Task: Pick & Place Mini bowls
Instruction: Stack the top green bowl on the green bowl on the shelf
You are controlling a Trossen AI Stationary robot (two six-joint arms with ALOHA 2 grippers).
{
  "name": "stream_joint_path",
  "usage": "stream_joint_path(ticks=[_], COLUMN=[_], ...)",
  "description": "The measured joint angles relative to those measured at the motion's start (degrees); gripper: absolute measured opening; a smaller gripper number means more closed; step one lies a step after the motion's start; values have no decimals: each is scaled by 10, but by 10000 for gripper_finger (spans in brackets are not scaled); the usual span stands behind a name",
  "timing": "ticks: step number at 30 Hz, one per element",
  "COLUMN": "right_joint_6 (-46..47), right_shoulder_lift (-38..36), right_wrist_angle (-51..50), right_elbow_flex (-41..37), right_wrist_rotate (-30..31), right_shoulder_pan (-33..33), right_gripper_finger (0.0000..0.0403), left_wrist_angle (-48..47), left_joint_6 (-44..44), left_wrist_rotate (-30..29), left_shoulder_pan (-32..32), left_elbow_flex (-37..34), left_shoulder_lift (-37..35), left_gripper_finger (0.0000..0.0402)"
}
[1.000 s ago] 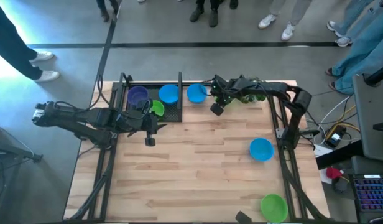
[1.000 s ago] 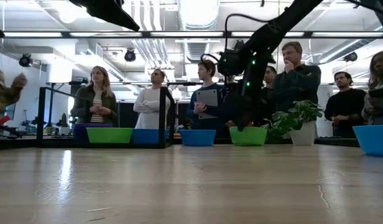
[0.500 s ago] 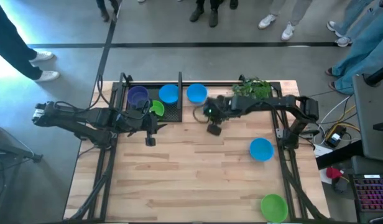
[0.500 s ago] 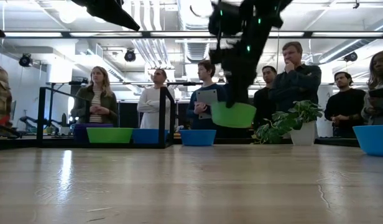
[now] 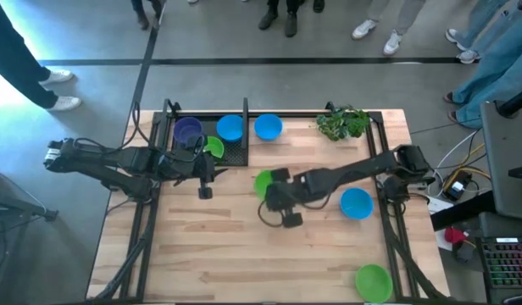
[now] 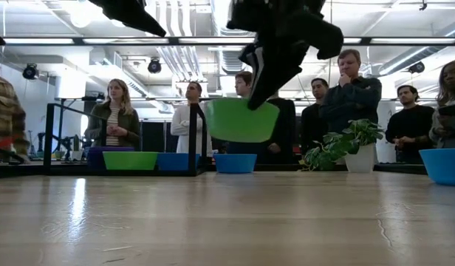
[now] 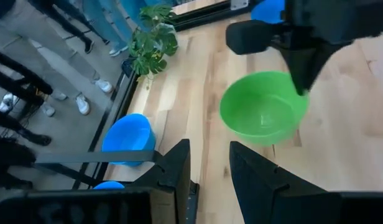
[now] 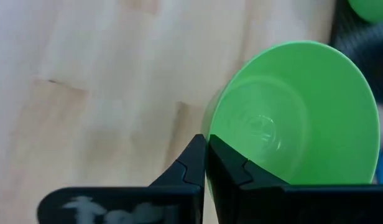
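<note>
Currently green bowl (image 5: 263, 182) aloft mid-table, rim pinched in closed right gripper (image 5: 273, 191), clear of wood. Sits just beside rack (image 5: 236, 155), toward right arm's side. Left gripper (image 5: 205, 176) open, empty, waiting nearer rack.

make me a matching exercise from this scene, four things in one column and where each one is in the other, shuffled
Things
1. purple bowl
2. plant sprig
3. green bowl pinched by the right end effector
4. left end effector

Places
A. at the table's far edge, towards the right side
B. lifted clear of the tabletop, near the middle
C. open, hanging just in front of the black tray
D. inside the black tray at the far left

Pairs: 1-D, 2-A, 3-B, 4-C
</note>
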Motion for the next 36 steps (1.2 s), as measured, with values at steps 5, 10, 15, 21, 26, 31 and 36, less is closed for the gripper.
stream_joint_path(ticks=[5, 10, 15, 21, 26, 31, 36], right_joint_6=[-29, -45, -57, -64, -68, -83, -93], right_shoulder_lift=[23, 29, 29, 29, 29, 29, 29], right_wrist_angle=[5, 5, 10, 15, 15, 16, 16], right_elbow_flex=[21, 28, 28, 28, 27, 27, 27], right_wrist_rotate=[3, 63, 101, 133, 150, 169, 189], right_shoulder_pan=[19, 26, 25, 26, 30, 37, 40], right_gripper_finger=[8, 8, 8, 8, 8, 8, 8], left_wrist_angle=[0, 3, 25, 89, 114, 143, 162], left_joint_6=[41, 26, -1, -61, -126, -197, -245], left_wrist_rotate=[62, 66, 45, -25, -107, -113, -113], left_shoulder_pan=[-2, -7, -9, -9, -7, -7, -6], left_elbow_flex=[-1, -8, -9, -9, -7, -4, -4], left_shoulder_lift=[9, 40, 96, 168, 210, 227, 233], left_gripper_finger=[107, 107, 107, 107, 107, 107, 107])
